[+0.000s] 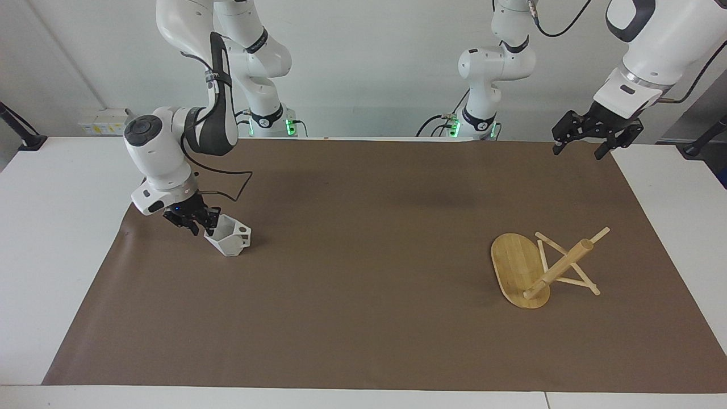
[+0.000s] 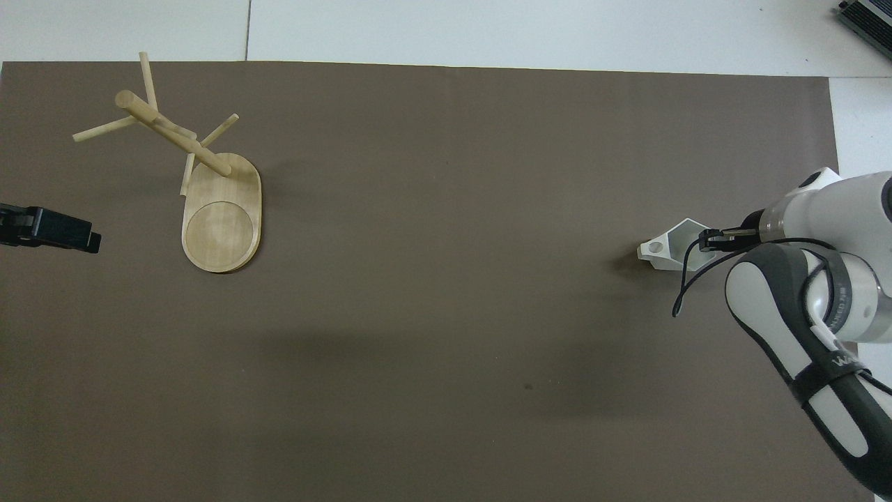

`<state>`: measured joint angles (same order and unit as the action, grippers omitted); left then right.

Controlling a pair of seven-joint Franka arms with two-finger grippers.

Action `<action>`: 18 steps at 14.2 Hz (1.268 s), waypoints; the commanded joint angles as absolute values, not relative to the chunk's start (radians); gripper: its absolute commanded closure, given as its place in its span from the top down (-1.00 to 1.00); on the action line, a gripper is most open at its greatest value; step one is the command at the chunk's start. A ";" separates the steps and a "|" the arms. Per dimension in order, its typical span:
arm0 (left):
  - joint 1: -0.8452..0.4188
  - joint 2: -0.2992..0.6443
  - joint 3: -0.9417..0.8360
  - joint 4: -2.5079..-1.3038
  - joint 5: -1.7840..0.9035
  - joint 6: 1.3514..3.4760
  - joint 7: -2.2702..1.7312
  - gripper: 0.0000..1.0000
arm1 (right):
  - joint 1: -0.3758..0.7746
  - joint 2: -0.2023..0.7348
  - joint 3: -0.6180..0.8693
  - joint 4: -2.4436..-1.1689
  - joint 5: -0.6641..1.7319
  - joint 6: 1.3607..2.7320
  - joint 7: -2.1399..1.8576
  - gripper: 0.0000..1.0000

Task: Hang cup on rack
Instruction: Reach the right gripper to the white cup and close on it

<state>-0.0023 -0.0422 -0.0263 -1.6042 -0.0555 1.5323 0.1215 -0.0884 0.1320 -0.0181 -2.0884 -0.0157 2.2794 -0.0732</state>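
White faceted cup (image 1: 230, 240) with a blocky, hole-pierced handle sits on the brown mat (image 1: 363, 267) near the right arm's end of the table. I see my right gripper (image 1: 196, 221) down at its rim, on the side away from the handle; one finger seems to be inside the mouth, but I cannot tell whether the fingers are clamped. The light bamboo rack (image 1: 542, 267), oval base with a thick post and thin crossing pegs, stands upright toward the left arm's end, well apart from the cup. My left gripper (image 1: 585, 149) waits above the mat's corner nearest its base, fingers spread and holding nothing.
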 commanded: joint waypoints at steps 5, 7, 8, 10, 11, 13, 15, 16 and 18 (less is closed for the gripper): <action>0.011 -0.049 -0.035 -1.615 -0.037 1.536 0.132 1.00 | -0.094 0.123 -0.011 -2.085 0.003 2.255 -0.104 -0.96; 0.011 -0.049 -0.035 -1.615 -0.035 1.536 0.132 1.00 | -0.092 0.123 -0.011 -2.085 0.003 2.252 -0.098 -1.00; 0.009 -0.049 -0.035 -1.615 -0.035 1.536 0.132 1.00 | -0.092 0.123 -0.011 -2.085 0.003 2.252 -0.098 -1.00; 0.011 -0.049 -0.035 -1.615 -0.035 1.536 0.132 1.00 | -0.092 0.123 -0.009 -2.085 0.003 2.253 -0.098 -1.00; 0.011 -0.049 -0.035 -1.615 -0.035 1.536 0.132 1.00 | -0.092 0.124 -0.009 -2.083 0.003 2.253 -0.094 -1.00; 0.009 -0.049 -0.035 -1.615 -0.035 1.536 0.132 1.00 | -0.092 0.126 -0.009 -2.071 0.003 2.252 -0.087 -1.00; 0.011 -0.049 -0.035 -1.615 -0.035 1.536 0.130 1.00 | -0.092 0.129 -0.009 -2.057 0.005 2.244 -0.086 -1.00; 0.011 -0.049 -0.035 -1.615 -0.037 1.536 0.132 1.00 | -0.092 0.129 -0.011 -2.042 0.005 2.228 -0.084 -1.00; 0.011 -0.049 -0.035 -1.615 -0.035 1.536 0.132 1.00 | -0.094 0.129 -0.011 -1.996 0.006 2.163 -0.083 -1.00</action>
<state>-0.0022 -0.0422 -0.0263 -1.6042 -0.0555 1.5323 0.1215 -0.0850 0.1272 -0.0135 -2.0530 -0.0071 2.2333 -0.0734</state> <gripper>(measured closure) 0.000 0.960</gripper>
